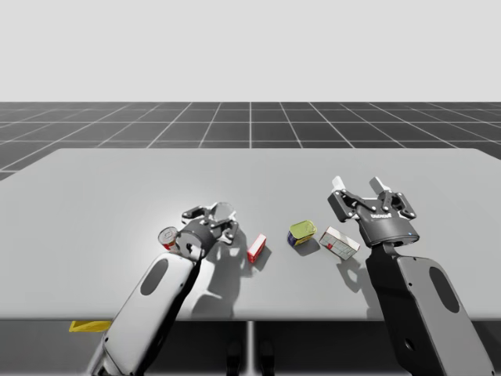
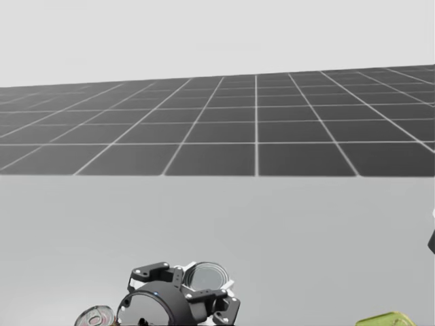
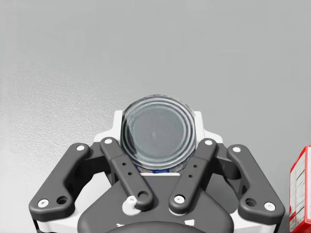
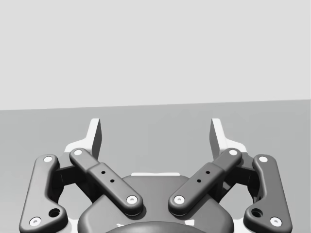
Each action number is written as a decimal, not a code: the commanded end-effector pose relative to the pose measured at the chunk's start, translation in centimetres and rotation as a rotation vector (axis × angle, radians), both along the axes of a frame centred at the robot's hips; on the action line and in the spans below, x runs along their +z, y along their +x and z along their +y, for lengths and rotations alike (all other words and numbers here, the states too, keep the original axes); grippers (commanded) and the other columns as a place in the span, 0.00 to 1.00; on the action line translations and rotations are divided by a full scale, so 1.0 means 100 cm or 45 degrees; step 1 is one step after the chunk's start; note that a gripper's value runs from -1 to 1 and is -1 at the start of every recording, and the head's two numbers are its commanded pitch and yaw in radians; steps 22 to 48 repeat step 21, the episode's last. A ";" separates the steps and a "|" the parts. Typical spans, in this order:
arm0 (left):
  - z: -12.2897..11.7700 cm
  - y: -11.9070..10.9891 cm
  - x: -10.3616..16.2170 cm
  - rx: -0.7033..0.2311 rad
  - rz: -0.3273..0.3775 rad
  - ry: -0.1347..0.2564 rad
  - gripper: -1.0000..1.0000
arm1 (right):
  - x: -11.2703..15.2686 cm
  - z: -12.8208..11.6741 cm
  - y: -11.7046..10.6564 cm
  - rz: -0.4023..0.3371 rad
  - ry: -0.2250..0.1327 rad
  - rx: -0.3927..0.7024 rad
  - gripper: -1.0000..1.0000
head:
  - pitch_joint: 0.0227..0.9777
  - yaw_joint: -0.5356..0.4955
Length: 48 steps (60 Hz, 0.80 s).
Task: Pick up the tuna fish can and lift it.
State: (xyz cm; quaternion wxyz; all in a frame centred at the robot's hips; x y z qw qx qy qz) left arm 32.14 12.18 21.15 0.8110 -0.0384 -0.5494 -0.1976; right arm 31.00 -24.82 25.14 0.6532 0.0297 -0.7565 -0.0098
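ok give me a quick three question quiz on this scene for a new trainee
1. True or false: the right gripper is open, with nothing between its fingers.
2. Which gripper is shut on the tuna can? A) left gripper B) right gripper C) neither
3. Fill in: on the table, the red box lies on one side of the yellow-green can and a ___ box on the other.
Key: 1 true; 2 A; 3 white box

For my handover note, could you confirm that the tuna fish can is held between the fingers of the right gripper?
Not quite: the tuna fish can is held between the fingers of the left gripper, not the right. The left wrist view shows it there; the right gripper stands open and empty.
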 end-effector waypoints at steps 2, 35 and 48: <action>-0.012 0.000 0.053 -0.172 -0.119 -0.028 1.00 | 0.000 0.000 0.000 0.000 0.001 0.003 0.00 | 0.40 0.64; -0.015 -0.012 0.128 -0.208 -0.344 -0.012 1.00 | 0.001 0.000 0.001 0.000 0.002 0.008 0.00 | 0.39 0.64; -0.015 -0.012 0.128 -0.208 -0.344 -0.012 1.00 | 0.001 0.000 0.001 0.000 0.002 0.008 0.00 | 0.39 0.64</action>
